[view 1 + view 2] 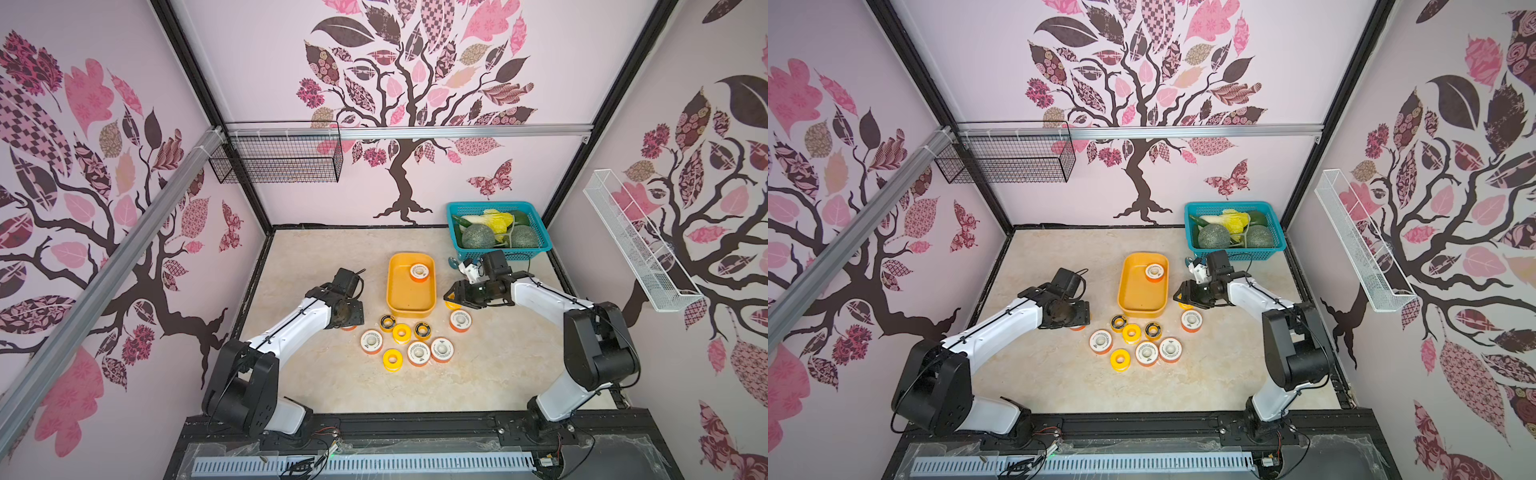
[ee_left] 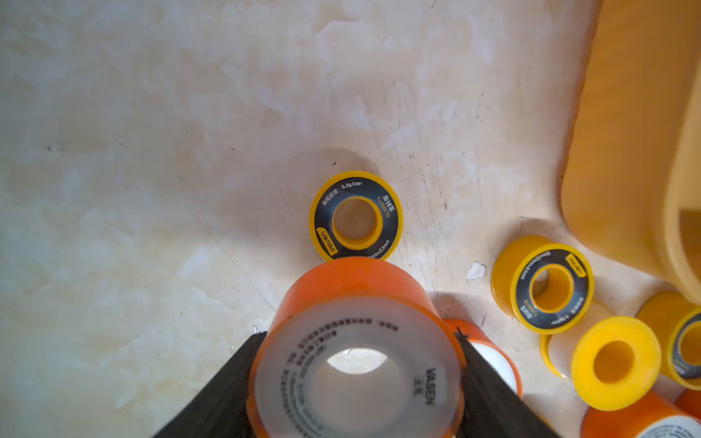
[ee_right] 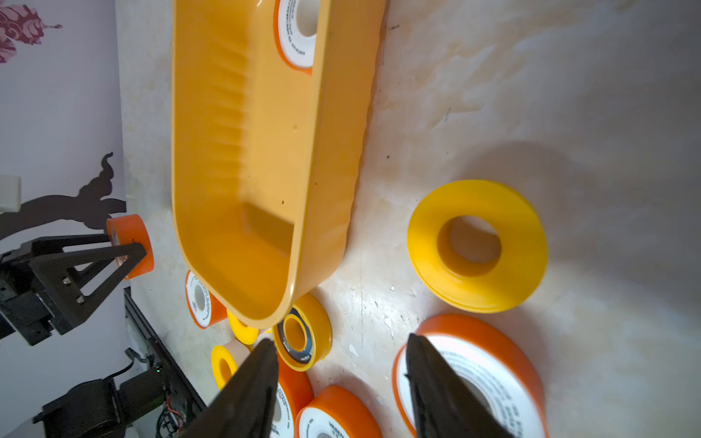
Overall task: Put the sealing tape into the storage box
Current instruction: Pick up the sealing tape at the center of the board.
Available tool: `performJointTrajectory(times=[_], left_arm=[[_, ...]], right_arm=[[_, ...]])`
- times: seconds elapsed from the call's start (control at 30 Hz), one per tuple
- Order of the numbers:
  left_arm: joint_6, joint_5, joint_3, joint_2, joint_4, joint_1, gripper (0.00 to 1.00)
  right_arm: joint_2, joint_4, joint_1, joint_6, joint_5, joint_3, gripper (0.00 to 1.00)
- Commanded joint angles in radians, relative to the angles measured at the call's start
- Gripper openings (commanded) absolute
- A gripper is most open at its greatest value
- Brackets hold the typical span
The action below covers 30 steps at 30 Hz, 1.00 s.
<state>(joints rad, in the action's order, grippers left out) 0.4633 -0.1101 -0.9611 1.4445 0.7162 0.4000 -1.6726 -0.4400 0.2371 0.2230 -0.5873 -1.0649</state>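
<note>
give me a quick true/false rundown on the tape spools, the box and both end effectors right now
1. The storage box holds exactly one white-faced spool. True.
2. The left end effector is empty. False: it is shut on an orange-rimmed spool.
3. The right end effector grips a yellow spool. False: its jaws stand apart with nothing between them; the all-yellow spool lies on the table.
4. The teal basket holds vegetables. True.
</note>
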Motion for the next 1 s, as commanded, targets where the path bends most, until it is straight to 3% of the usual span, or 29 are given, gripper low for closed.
performJointTrajectory(times=[0.0, 0.23, 0.37, 0.97], left_arm=[[-0.023, 0.020, -0.055, 0.010, 0.019, 0.006, 0.71], [-0.039, 0.053, -0.156, 0.070, 0.030, 0.015, 0.71], [-0.038, 0.061, -0.206, 0.103, 0.029, 0.022, 0.71], [-0.058, 0.090, -0.384, 0.245, 0.053, 0.087, 0.69]], right_arm=[[-0.037, 0.029, 0.003, 0.006, -0.064, -0.062, 0.49], [-0.100, 0.031, 0.029, 0.016, -0.078, -0.118, 0.43], [-0.138, 0.026, 0.038, 0.050, 0.003, -0.146, 0.37], [-0.263, 0.018, 0.071, 0.058, -0.020, -0.253, 0.19]])
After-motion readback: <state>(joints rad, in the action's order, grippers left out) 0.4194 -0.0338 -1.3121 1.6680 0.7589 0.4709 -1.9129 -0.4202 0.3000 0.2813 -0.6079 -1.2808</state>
